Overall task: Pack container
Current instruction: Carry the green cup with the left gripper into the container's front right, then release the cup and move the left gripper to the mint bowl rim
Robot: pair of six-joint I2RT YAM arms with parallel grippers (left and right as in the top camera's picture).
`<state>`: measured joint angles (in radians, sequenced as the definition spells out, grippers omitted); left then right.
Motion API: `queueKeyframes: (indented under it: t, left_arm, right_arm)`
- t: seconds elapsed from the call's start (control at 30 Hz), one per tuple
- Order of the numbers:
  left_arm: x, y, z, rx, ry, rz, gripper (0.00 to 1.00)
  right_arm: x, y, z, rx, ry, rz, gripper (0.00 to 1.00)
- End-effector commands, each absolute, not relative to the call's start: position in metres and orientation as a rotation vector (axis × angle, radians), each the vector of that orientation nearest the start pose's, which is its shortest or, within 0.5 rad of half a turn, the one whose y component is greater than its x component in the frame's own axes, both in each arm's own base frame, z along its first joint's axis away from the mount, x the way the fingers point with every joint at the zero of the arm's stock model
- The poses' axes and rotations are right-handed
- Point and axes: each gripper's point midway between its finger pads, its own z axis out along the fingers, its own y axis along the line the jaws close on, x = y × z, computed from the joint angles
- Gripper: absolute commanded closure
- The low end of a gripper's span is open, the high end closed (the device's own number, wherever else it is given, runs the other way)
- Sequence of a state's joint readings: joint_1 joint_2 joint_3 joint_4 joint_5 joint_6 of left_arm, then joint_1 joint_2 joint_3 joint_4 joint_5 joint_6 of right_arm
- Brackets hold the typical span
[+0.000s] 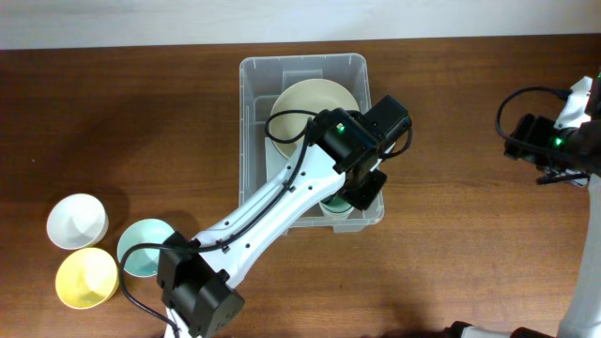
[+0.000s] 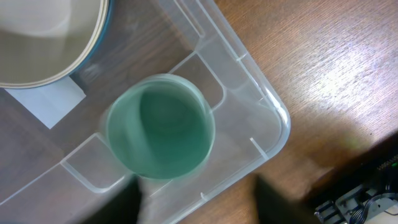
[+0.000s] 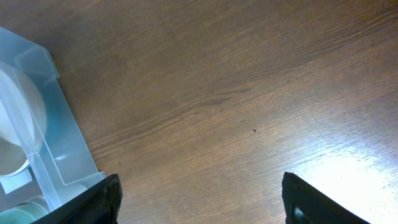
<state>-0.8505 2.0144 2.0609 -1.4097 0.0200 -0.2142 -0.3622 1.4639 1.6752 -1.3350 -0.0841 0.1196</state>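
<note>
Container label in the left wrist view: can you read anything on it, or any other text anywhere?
No readable text in any view.
The white label on the container base: its visible part looks blank; the rest is hidden under the cream bowl.
Nothing else shows markings.

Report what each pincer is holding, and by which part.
Nothing is held. The left pincer is open above the green cup standing in a corner of the container; the right pincer is open over the wooden table.
</note>
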Motion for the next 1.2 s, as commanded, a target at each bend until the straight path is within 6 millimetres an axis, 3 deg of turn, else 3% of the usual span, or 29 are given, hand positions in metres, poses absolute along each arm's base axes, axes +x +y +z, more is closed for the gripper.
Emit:
queueKeyframes:
  t: [0.0,0.1,0.23,0.4,0.57,0.67,0.73,0.8,0.93,1.17]
  left_arm:
    - [0.282,-0.314,0.180,0.909,2.840,-0.154,0.26]
    - [0.303,-0.279,0.191,0.747,2.835,0.002,0.25]
    - [0.334,-0.217,0.228,0.492,2.783,0.092,0.24]
    - [0.361,-0.112,0.273,0.098,2.727,0.113,0.23]
    - [0.364,-0.012,0.281,-0.291,2.731,0.156,0.23]
    - [0.359,0.027,0.267,-0.466,2.764,0.126,0.23]
    - [0.352,0.047,0.248,-0.574,2.810,0.091,0.23]
    - [0.346,0.057,0.227,-0.635,2.849,0.076,0.23]
    - [0.334,0.060,0.183,-0.689,2.938,0.074,0.23]
    - [0.293,0.053,0.111,-0.764,3.112,0.100,0.23]
  right_arm:
    - [0.308,-0.104,0.263,0.617,2.624,0.028,0.22]
    - [0.308,-0.104,0.263,0.617,2.624,0.028,0.22]
    - [0.308,-0.104,0.263,0.617,2.624,0.029,0.22]
    - [0.308,-0.104,0.263,0.617,2.624,0.029,0.22]
    - [0.308,-0.104,0.263,0.617,2.624,0.029,0.22]
    - [0.308,-0.104,0.263,0.617,2.624,0.029,0.22]
    - [0.308,-0.104,0.263,0.617,2.624,0.029,0.22]
    - [0.308,-0.104,0.263,0.617,2.624,0.029,0.22]
    - [0.308,-0.104,0.263,0.617,2.624,0.029,0.22]
    - [0.308,-0.104,0.263,0.617,2.624,0.029,0.22]
